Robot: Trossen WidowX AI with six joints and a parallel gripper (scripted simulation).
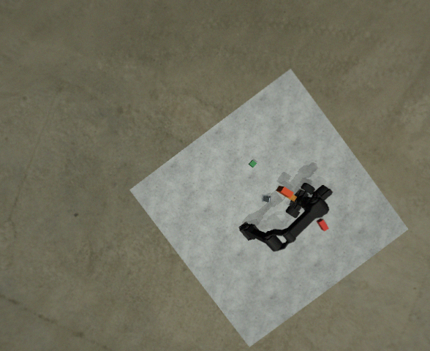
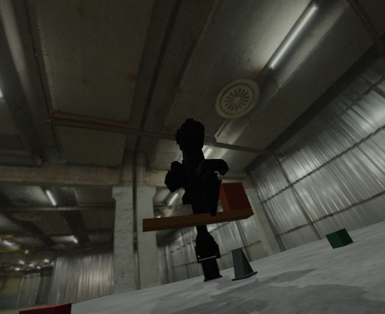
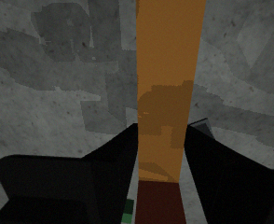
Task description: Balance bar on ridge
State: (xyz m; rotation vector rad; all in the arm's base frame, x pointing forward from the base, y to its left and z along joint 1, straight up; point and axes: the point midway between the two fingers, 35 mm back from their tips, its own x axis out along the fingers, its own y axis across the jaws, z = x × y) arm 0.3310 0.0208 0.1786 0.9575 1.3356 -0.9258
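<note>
The orange bar point(image 1: 293, 197) point(image 2: 172, 222) point(image 3: 170, 56) carries a red block point(image 1: 285, 191) point(image 2: 235, 197) point(image 3: 160, 203) on one end. My gripper point(image 2: 207, 216) point(image 3: 160, 129) is shut on the bar between its ends and holds it well above the table. The bar runs lengthwise between the fingers in the wrist view. The grey ridge point(image 1: 266, 198) point(image 2: 243, 265) stands on the table, apart from the bar and lower than it. In the wrist view the ridge point(image 3: 204, 128) is mostly hidden behind the right finger.
A green cube point(image 1: 252, 163) point(image 2: 338, 238) point(image 3: 128, 211) lies on the table point(image 1: 192, 189) beyond the ridge. A loose red block point(image 1: 322, 224) point(image 2: 52, 309) lies on the other side of the arm from the ridge. The arm's base stands near the ridge.
</note>
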